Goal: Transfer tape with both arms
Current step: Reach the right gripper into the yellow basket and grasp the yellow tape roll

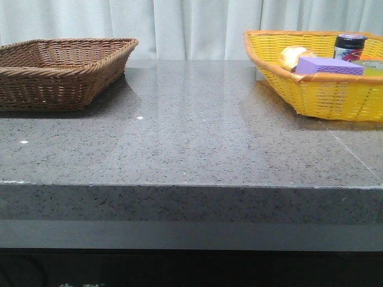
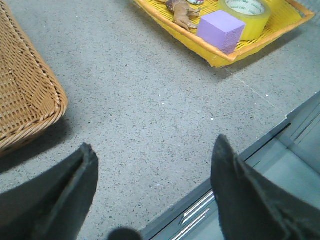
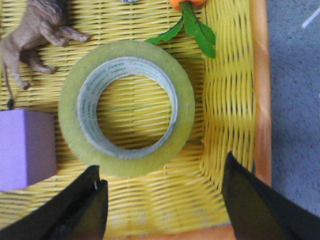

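The tape [image 3: 182,107], a yellow translucent roll with a white core and green lettering, lies flat in the yellow basket [image 3: 261,90]. My right gripper [image 3: 162,167] is open above the basket, its fingers just short of the roll and not touching it. In the left wrist view the tape [image 2: 248,15] lies at the basket's end, beside the purple block [image 2: 220,31]. My left gripper [image 2: 152,150] is open and empty over the grey table near its front edge. Neither gripper shows in the front view.
A toy lion [image 3: 40,30], the purple block [image 3: 25,150] and an orange vegetable with green leaves [image 3: 192,25] share the yellow basket [image 1: 311,95]. A dark-lidded jar [image 1: 350,45] stands in it. A brown wicker basket [image 1: 60,72] sits at the table's far left.
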Motion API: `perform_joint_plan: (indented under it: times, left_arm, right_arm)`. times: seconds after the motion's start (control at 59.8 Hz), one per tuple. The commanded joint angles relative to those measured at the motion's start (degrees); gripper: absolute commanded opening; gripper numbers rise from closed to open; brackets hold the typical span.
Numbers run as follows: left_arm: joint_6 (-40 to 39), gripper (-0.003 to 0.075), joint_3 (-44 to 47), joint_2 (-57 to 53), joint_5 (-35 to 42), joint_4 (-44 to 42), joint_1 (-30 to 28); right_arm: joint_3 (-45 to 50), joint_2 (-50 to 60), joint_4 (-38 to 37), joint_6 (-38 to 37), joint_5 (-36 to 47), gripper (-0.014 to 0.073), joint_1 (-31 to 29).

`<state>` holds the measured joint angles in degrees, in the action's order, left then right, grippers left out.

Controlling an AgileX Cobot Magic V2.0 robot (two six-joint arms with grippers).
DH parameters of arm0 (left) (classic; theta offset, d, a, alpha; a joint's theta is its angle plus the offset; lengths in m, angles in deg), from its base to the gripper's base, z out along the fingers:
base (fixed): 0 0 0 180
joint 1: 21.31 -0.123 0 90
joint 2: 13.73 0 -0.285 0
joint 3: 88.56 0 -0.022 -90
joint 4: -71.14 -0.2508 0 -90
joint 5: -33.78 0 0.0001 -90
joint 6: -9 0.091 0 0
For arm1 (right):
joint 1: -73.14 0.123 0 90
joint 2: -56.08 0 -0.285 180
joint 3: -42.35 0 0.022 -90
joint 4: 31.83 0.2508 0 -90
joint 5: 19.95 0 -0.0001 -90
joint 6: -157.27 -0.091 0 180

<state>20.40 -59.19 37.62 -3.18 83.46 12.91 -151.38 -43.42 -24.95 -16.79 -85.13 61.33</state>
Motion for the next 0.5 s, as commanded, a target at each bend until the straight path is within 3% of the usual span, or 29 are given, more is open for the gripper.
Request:
perform_joint_plan:
  times: [0.0, 0.485]
  left_arm:
    - [-0.11, 0.0471, -2.05, 0.03, 4.11, 1.06, 0.4]
    - [-0.11, 0.0471, -1.94, 0.03, 3.97, 1.06, 0.4]
  right_arm:
    - [-5.25, -1.96, -0.3, 2.51, 0.1, 0.0508, -0.38]
    - [-12.44, -16.6, 2.04, 8.91, 1.14, 0.0498, -0.09]
